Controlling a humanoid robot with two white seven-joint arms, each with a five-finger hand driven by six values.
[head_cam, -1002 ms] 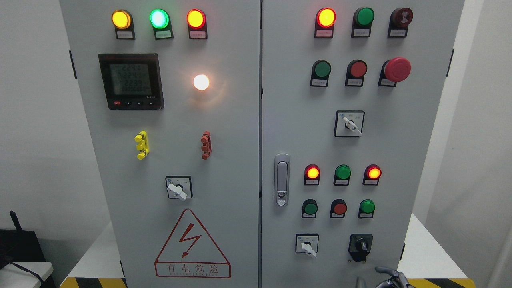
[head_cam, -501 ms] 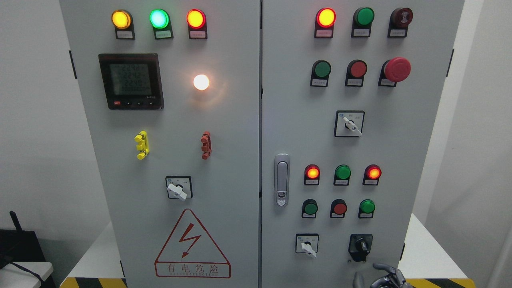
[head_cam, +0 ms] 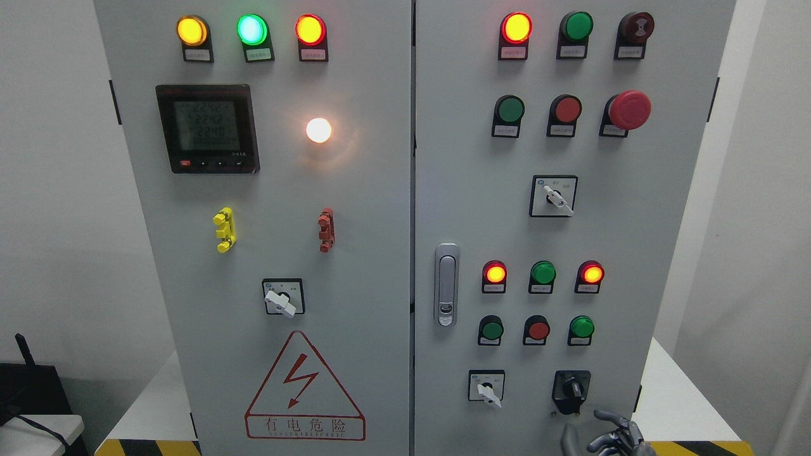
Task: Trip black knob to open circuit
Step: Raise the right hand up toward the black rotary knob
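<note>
The black knob (head_cam: 571,389) sits on a black square plate at the lower right of the grey cabinet's right door (head_cam: 456,209). Its handle points up and slightly left. My right hand (head_cam: 605,436) shows at the bottom edge just below and to the right of the knob, with grey fingers (head_cam: 609,416) spread and holding nothing. It does not touch the knob. My left hand is out of view.
A white selector switch (head_cam: 486,387) sits left of the black knob. Above are lit red and green lamps (head_cam: 543,273) and push buttons (head_cam: 538,329). The door latch (head_cam: 447,285) is at the centre seam. A red mushroom stop button (head_cam: 628,109) projects at the upper right.
My right hand has risen a little from the bottom edge toward the black knob, and its fingers show more. The knob has not turned.
</note>
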